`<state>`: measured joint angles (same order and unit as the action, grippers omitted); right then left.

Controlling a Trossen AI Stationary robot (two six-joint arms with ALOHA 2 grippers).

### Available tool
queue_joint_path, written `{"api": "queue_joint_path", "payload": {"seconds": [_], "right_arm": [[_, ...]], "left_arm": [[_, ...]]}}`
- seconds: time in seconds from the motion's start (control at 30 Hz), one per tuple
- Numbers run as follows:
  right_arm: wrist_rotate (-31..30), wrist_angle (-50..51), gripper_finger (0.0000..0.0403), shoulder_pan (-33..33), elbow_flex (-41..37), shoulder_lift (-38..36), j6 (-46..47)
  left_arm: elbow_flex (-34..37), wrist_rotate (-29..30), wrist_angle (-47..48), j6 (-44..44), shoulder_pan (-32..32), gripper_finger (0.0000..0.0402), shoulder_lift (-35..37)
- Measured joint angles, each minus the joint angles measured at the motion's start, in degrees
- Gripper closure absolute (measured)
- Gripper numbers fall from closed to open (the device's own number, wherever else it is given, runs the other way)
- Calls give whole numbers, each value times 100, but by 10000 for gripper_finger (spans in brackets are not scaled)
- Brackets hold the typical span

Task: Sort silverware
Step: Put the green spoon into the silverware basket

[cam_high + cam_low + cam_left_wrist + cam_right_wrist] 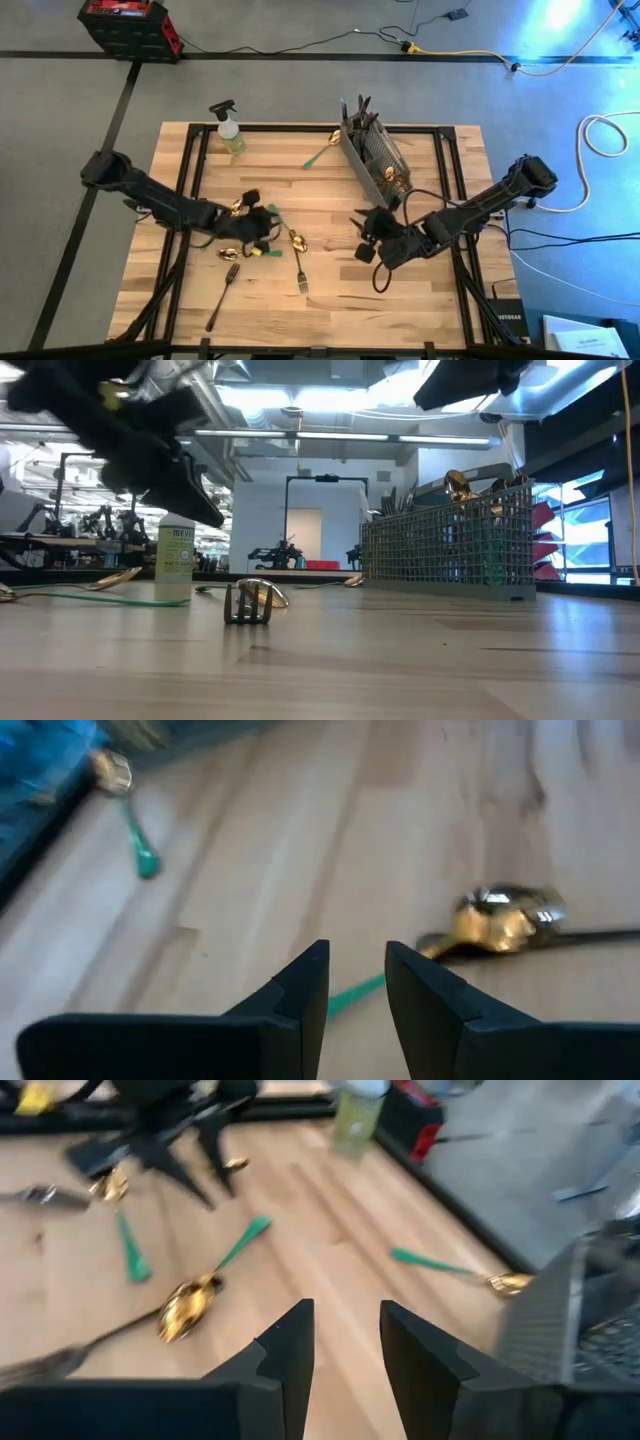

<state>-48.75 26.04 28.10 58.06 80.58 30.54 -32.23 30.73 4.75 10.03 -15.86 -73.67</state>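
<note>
Silverware lies scattered on the wooden table (420, 300). A gold spoon with a green handle (290, 232) lies at the middle, and a dark fork (301, 276) lies just near of it. Another fork (222, 297) lies near the front left. A green-handled piece (322, 150) lies beside the grey mesh caddy (375, 155). My left gripper (357, 955) hovers open, its gap narrow, over the spoon's green handle (350, 995). My right gripper (345, 1315) hovers open to the spoon's right, pointing across the table. Neither has anything between its fingers.
The caddy at the far middle holds several pieces upright. A spray bottle (228, 130) stands at the far left. Gold pieces (237, 206) lie around the left gripper. Bare wood spreads over the near right part of the table.
</note>
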Motion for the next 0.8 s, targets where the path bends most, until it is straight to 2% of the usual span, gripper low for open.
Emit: {"api": "queue_joint_path", "payload": {"seconds": [0.1, 0.2, 0.3, 0.37, 0.5, 0.67, 0.8], "right_arm": [[448, 11, 304, 2, -5, 26, -91], [890, 54, 304, 9, -4, 25, -91], [1585, 87, 304, 7, -7, 26, -128], [2035, 106, 304, 7, -7, 50, -202], [2409, 103, 304, 9, -9, 110, -257], [2762, 111, 304, 7, -9, 261, -275], [2998, 114, 304, 7, -9, 358, -277]], "left_arm": [[-370, -672, 583, -445, 347, 316, -156], [-584, -895, 498, -1182, 396, 316, -361], [-747, -1470, 475, -2313, 339, 312, -694], [-833, -1329, 541, -2565, 283, 300, -910], [-911, -1062, 374, -2823, 294, 259, -1128], [-909, -1025, 379, -3107, 519, 207, -1428], [-903, -1314, 359, -3183, 759, 190, -1715]]}}
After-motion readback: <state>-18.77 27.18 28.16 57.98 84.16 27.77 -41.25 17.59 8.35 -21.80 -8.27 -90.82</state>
